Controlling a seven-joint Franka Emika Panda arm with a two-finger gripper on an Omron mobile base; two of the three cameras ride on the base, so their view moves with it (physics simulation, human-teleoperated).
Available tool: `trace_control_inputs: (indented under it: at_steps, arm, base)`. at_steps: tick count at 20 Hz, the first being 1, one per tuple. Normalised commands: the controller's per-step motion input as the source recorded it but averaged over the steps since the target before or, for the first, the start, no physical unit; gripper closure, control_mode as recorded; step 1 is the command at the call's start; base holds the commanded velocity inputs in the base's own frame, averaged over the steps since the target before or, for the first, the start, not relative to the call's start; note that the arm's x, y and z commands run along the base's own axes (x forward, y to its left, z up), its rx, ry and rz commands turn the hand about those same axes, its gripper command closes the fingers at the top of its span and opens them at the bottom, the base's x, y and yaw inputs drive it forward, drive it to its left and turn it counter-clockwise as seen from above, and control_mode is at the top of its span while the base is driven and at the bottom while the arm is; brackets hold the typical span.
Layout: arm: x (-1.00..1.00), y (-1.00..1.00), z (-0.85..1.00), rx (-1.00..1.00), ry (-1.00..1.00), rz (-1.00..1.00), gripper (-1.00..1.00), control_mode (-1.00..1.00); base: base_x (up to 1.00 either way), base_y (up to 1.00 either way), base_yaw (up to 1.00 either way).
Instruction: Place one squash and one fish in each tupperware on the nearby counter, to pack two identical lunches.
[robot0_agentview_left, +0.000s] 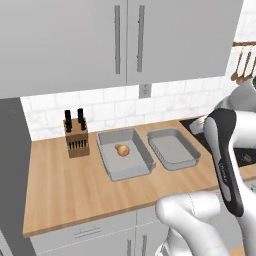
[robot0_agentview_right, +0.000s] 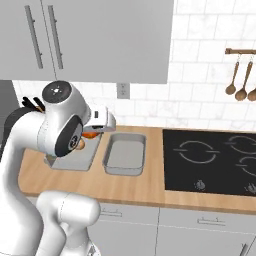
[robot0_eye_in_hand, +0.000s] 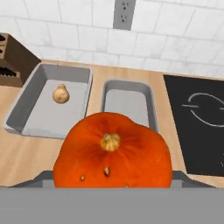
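Nearest, pale grey drawers (robot0_agentview_left: 85, 232) sit under the light-brown wooden table (robot0_agentview_left: 70, 185), which runs back to a white tiled wall (robot0_agentview_left: 115, 107) with a wall outlet (robot0_agentview_left: 144, 91) and grey upper cabinets (robot0_agentview_left: 100, 40) above. A black cooktop (robot0_agentview_right: 210, 160) is set into the table on the right, and wooden spoons (robot0_agentview_right: 239, 80) hang on the wall beyond it. The white arm (robot0_agentview_right: 55, 135) rises from below and bends over the table's near part, its hand reaching toward the tubs. The gripper (robot0_agentview_right: 91, 134) has its jaws spread wide around an orange-red squash (robot0_eye_in_hand: 112, 151), holding it above the table; in the hand view this squash is squat, ribbed and glossy, with a small tan stem at its middle. Beyond it two shallow grey tubs lie side by side, near each other but apart. The left tupperware (robot0_agentview_left: 125, 153) holds a second, paler tan-orange squash (robot0_agentview_left: 122, 150) on its floor toward the far end. The right tupperware (robot0_agentview_left: 173, 148) sits between the left one and the cooktop. A brown knife block (robot0_agentview_left: 77, 137) with dark handles stands left of the tubs, close to the wall.
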Motion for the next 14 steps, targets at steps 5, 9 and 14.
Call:
trace_control_inputs:
  at_steps: [5,9,14]
  arm:
    - [0.75,-0.35,-0.96,-0.01,0.11,0.09,1.00,-1.00]
    - [1.00,-0.01,-0.95,0.00,0.02,0.14,1.00,-1.00]
    - [1.00,-0.07,-0.73,0.01,0.06,0.11,1.00,-1.00]
  base:
    - [0.00,0.00,0.00]
    - [0.00,0.00,0.00]
    - [0.00,0.00,0.00]
